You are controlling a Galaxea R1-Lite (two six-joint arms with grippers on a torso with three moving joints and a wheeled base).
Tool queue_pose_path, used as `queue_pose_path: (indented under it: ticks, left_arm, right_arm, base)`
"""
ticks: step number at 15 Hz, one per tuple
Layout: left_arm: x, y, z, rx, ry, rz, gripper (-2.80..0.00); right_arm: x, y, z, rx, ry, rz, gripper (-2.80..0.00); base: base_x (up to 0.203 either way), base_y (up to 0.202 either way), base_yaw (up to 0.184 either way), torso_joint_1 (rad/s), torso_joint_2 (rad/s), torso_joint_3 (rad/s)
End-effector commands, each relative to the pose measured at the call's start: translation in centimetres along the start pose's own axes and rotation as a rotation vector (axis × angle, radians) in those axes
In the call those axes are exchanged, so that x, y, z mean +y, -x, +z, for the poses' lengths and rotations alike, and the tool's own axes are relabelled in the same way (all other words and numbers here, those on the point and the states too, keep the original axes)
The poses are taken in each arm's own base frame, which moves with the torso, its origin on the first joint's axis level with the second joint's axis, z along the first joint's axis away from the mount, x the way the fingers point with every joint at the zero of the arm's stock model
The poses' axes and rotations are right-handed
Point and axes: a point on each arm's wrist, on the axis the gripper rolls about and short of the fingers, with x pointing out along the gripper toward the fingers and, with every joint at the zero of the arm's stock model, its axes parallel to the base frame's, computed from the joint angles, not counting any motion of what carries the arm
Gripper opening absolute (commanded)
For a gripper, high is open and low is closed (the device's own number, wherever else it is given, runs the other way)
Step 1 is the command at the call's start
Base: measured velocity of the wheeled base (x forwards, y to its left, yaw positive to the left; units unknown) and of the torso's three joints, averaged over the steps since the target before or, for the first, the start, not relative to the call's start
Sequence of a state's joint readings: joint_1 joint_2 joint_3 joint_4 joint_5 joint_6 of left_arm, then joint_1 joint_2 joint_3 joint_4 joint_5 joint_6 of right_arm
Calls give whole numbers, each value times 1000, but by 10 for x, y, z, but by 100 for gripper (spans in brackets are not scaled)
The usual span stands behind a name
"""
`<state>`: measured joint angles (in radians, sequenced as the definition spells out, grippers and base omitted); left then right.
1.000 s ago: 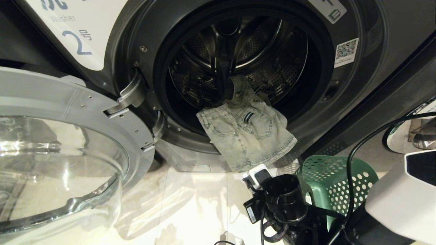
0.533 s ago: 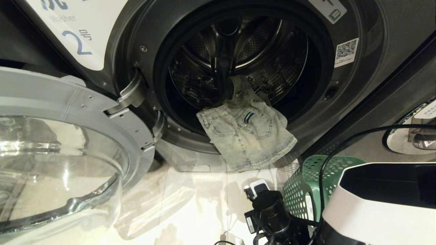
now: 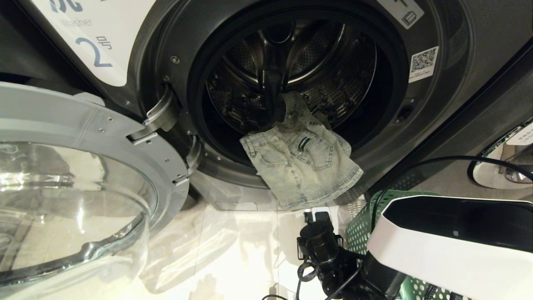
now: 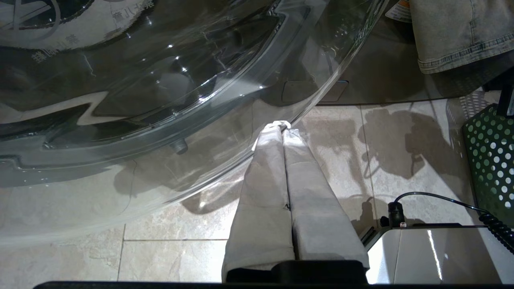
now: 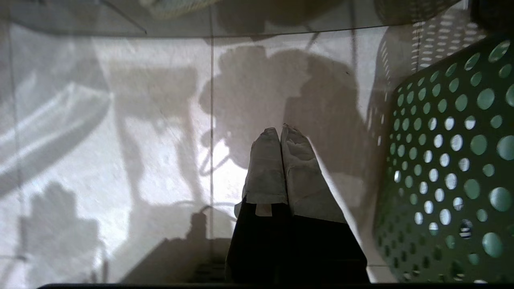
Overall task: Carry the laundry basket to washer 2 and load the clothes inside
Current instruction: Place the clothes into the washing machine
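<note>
Hanging from washer 2 point(image 3: 291, 83), denim shorts point(image 3: 302, 166) droop above R gripper point(image 5: 280, 132), fingers together, empty, beside green basket point(image 5: 449, 160); L gripper point(image 4: 281, 125) closed under glass door point(image 4: 160, 80).

One denim garment point(image 3: 300, 166), one basket point(image 3: 359, 237).

Right arm point(image 3: 449, 246) swung across the lower right of the head view, white housing now covering most of the green basket point(image 3: 358, 237). Right gripper point(image 5: 280, 134) turned down toward the floor tiles point(image 5: 120, 140), basket wall just beside the pressed-together fingers point(image 5: 267, 164). Cable point(image 3: 416, 166) loop lower, flatter.
</note>
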<state>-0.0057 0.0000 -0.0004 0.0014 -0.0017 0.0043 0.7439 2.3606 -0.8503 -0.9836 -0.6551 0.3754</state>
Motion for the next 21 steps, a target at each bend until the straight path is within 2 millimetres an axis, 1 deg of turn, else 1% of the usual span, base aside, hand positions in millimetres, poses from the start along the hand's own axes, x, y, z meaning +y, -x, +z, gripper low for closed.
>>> queue_pose_path:
  ticks: [1, 3, 6, 8, 10, 11, 14, 16, 18, 20, 21]
  left_arm:
    - [0, 0, 0, 1, 0, 0, -280]
    - [0, 0, 0, 2, 0, 0, -280]
    - [0, 0, 0, 1, 0, 0, -280]
    - [0, 0, 0, 2, 0, 0, -280]
    - [0, 0, 0, 2, 0, 0, -280]
    - [0, 0, 0, 2, 0, 0, -280]
    - [0, 0, 0, 2, 0, 0, -280]
    - [0, 0, 0, 2, 0, 0, -280]
    - [0, 0, 0, 2, 0, 0, -280]
    - [0, 0, 0, 2, 0, 0, -280]
    - [0, 0, 0, 1, 0, 0, -280]
  right_arm:
    - [-9, -9, 13, -29, -166, -27, -280]
    - [-19, -13, 21, -32, -275, -40, -280]
    - [-24, 0, 36, -3, -368, 41, -280]
    - [-27, 7, 37, 17, -395, 70, -280]
    - [-27, 12, 44, 41, -464, 141, -280]
    - [-29, 13, 43, 70, -488, 173, -280]
    - [-27, 8, 38, 85, -489, 182, -280]
    - [-23, 4, 44, 66, -500, 193, -280]
    - [-23, -1, 48, 51, -515, 190, -280]
    - [-25, -12, 39, 63, -511, 167, -280]
    - [-25, -15, 39, 61, -522, 162, -280]
  base:
    - [0, 0, 0, 0, 0, 0]
    - [0, 0, 0, 0, 0, 0]
    - [0, 0, 0, 0, 0, 0]
    - [0, 0, 0, 0, 0, 0]
    - [0, 0, 0, 0, 0, 0]
    - [0, 0, 0, 0, 0, 0]
    - [0, 0, 0, 0, 0, 0]
    - [0, 0, 0, 0, 0, 0]
    - [0, 0, 0, 0, 0, 0]
    - [0, 0, 0, 0, 0, 0]
    - [0, 0, 0, 0, 0, 0]
